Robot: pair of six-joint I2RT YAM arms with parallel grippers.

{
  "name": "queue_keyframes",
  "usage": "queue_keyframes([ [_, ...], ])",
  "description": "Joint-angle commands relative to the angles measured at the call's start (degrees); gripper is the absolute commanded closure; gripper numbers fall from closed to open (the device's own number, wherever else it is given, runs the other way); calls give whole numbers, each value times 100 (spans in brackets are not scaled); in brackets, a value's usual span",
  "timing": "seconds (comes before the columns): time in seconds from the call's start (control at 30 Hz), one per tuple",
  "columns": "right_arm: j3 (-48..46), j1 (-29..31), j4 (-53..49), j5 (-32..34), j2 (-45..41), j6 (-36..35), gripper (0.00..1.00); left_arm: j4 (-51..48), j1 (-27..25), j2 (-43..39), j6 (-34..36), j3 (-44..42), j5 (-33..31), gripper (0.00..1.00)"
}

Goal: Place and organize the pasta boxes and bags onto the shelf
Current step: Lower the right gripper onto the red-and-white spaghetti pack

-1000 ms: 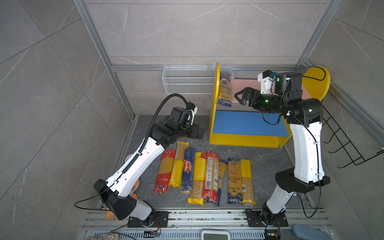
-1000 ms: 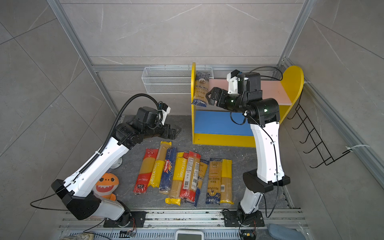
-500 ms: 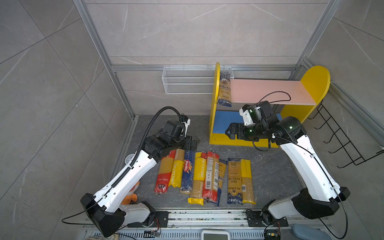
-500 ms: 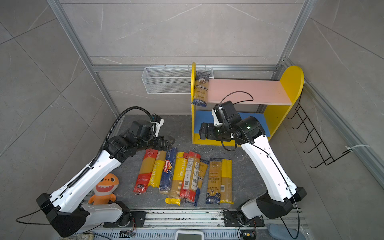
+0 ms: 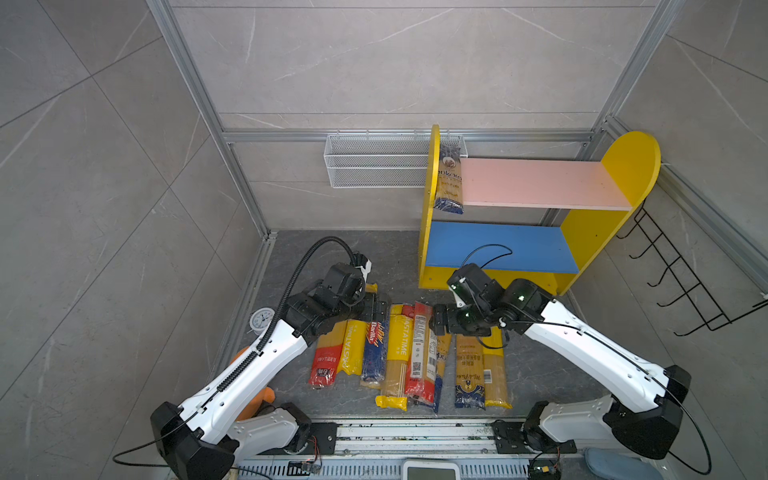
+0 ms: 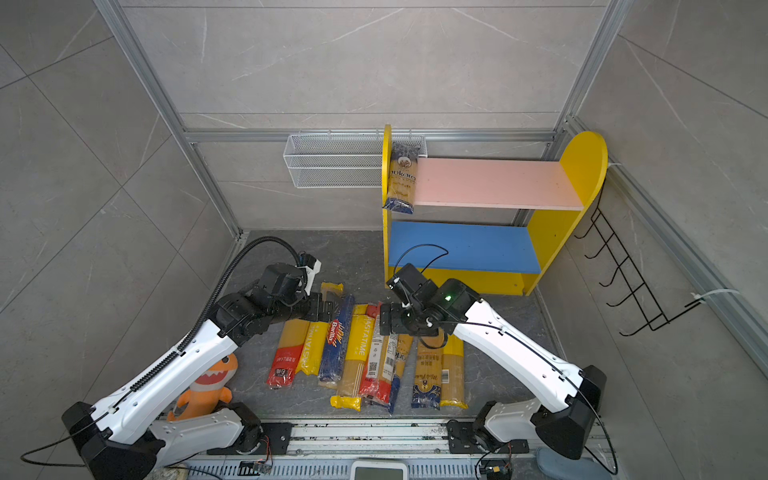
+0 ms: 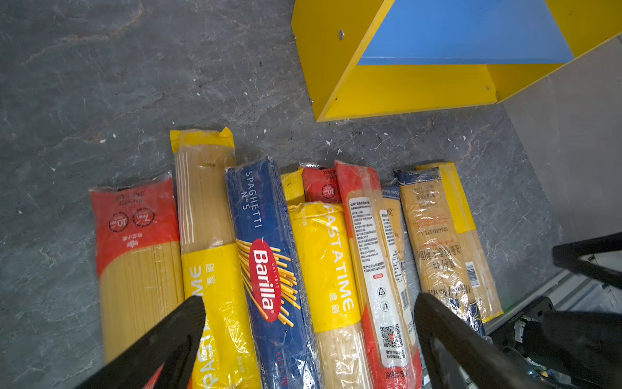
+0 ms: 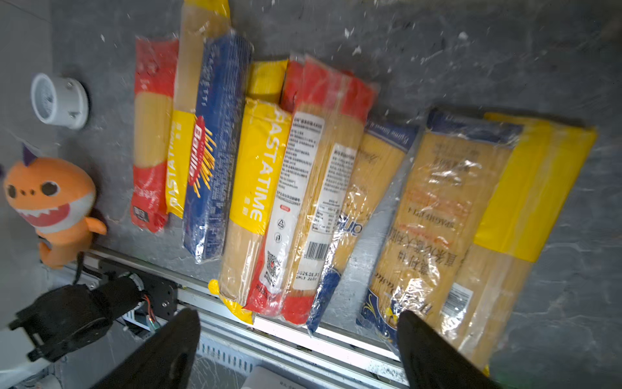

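Shelf has only one pack, on the pink board, far from both jaws. Right arm was up there 1 s ago and now is low; left arm dropped too. Floor packs lie just under right gripper and left gripper, both spread wide and empty. I judge the next pick begins.

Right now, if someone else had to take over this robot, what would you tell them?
Left gripper: open, empty, above the floor packs.
Right gripper: open, empty, above the same row.
Done: one spaghetti pack is on the shelf, on its pink board, against a yellow side panel.
Left: all other packs, Barilla pack included, lie in a row on the floor.
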Motion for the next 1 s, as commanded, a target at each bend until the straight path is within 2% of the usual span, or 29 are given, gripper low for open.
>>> queue_keyframes([
  [0.0, -500, 305, 598, 6, 50, 591, 5, 291, -128, -317, -289, -216, 26, 0],
  [0.33, -1470, 655, 1653, -279, 491, 927, 4, 326, -865, -992, -686, -1079, -261, 0],
  [0.57, -1881, 706, 2216, -503, 895, 997, 3, 222, -879, -1612, -908, -1614, -361, 0],
  [0.97, -2523, 710, 3010, -864, 1273, 1158, 4, 88, -888, -1966, -1070, -1858, -439, 0],
])
